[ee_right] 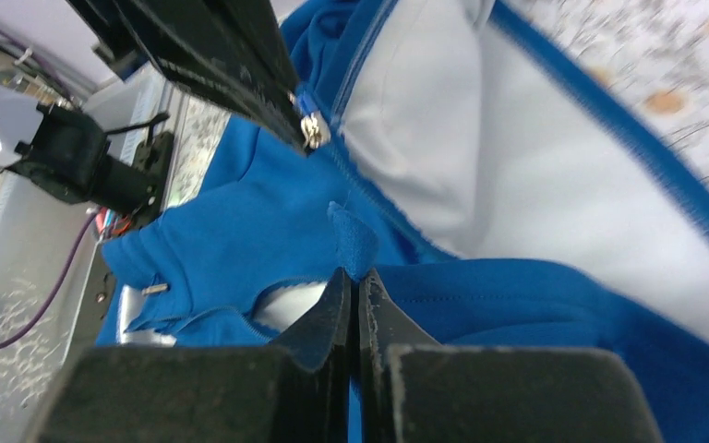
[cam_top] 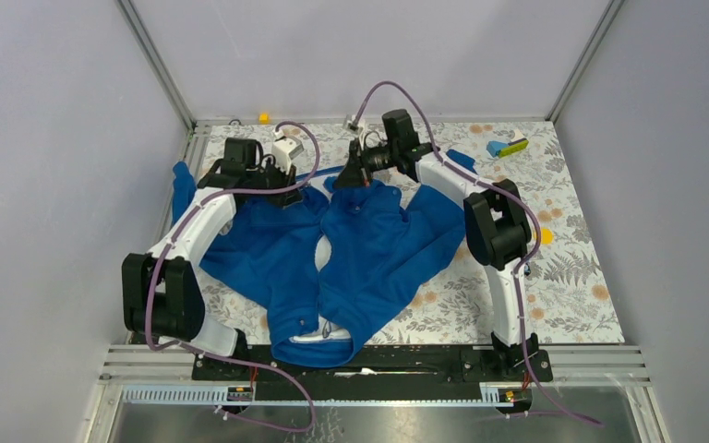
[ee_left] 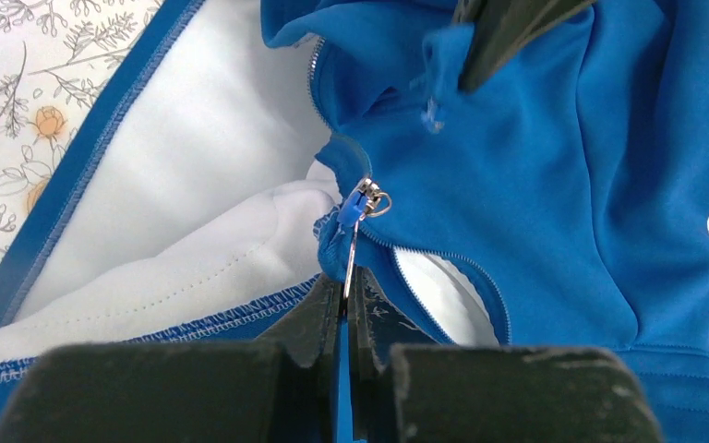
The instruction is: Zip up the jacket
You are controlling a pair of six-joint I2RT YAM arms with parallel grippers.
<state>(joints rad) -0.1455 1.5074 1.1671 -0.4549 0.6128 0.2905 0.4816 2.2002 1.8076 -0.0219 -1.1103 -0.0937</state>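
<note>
Closest to my left wrist cam is the left tool [ee_left: 346,281], jaws pinched narrow on the thin silver metal pull tab [ee_left: 349,260] hanging off the small silver zipper slider [ee_left: 363,201]. So the grab is done. The slider sits right at the hem end of the big royal-blue fabric jacket [cam_top: 378,249], which lies spread on the floral-print bench [cam_top: 572,277], hem far from me and collar toward the arm bases.

Moving right, the right tool [ee_right: 353,281] is clamped tight on a fold of blue fabric just beside the zip, which I read as an anchor for the pull. I can't tell whether both rows of teeth are seated in the slider. White lining shows in a gap next to it, and from above the two front panels lie parted down the middle. My call: basically the whole run is left to do.

For room, the slider has to travel toward me. The white collar lining [cam_top: 323,334] sits right at the near edge by the black mounting rail [cam_top: 406,355], so the end of the run will be cramped. One sleeve lies near the left edge. Bare bench shows on the right, apart from a blue-and-green toy block [cam_top: 508,146] far back, and a round yellow thing and a small dark one by the right arm.
</note>
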